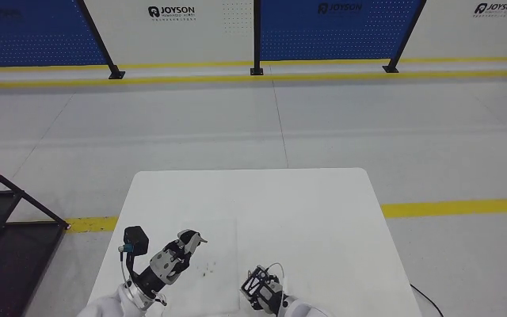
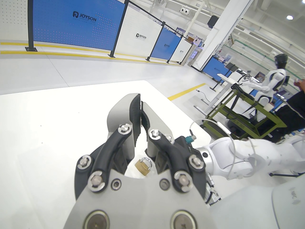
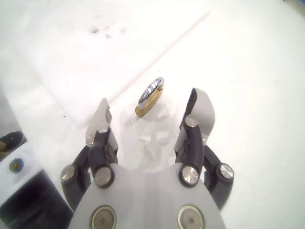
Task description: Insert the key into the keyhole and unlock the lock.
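Note:
A small brass padlock with a chrome shackle rests on the white table, in the gap just ahead of my right gripper's fingertips. That gripper is open and touches nothing; it hangs near the table's front edge. The padlock also shows past my left gripper's linkage, beside the right arm. My left gripper is shut, pads pressed together, raised above the table to the left of the padlock. A thin sliver, seemingly the key, pokes from its tips in the top view.
A thin white sheet lies on the table with its edge beside the padlock and a few dark smudges on it. A black frame stands off the table's left side. The table's far half is bare.

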Controlling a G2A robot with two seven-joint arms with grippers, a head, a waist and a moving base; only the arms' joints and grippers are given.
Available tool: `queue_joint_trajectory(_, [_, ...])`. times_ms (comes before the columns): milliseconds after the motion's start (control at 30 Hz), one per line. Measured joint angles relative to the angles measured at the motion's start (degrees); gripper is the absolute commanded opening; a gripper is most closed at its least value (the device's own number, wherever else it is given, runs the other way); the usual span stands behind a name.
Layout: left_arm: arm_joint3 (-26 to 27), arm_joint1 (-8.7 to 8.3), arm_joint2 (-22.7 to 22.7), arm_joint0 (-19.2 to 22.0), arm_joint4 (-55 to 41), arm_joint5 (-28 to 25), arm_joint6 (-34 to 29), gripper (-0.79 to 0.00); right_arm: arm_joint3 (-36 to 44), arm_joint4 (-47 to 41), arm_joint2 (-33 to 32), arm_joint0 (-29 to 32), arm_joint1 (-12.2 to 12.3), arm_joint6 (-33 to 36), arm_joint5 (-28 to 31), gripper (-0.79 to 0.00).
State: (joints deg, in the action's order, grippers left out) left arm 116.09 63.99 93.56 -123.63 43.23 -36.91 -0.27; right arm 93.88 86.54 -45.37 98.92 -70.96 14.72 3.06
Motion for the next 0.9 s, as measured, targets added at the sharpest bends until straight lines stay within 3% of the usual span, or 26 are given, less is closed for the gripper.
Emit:
queue_joint_trajectory(133, [0.0, 0.0, 0.0, 0.0, 0.0, 0.0, 0.0, -0.785, -1.0, -0.5, 0.8, -1.0, -0.4, 0.6, -0.7, -0.465])
queue_joint_trajectory(367, [0.0, 0.0, 0.0, 0.0, 0.0, 0.0, 0.0, -0.785, -2.4, -2.6, 1.1, -2.1, -0.8, 0.3, -1.3, -0.785])
queue_joint_trajectory(667, [0.0, 0.0, 0.0, 0.0, 0.0, 0.0, 0.0, -0.785, -2.4, -3.6, 0.6, -2.2, -0.9, -2.2, -2.5, -0.785])
queue_joint_trajectory(900, [-0.1, 0.05, -0.3, 0.6, -0.2, 0.8, 0.1, -0.785, 0.1, -10.4, -5.8, 0.9, 0.7, -12.8, 3.1, -0.785])
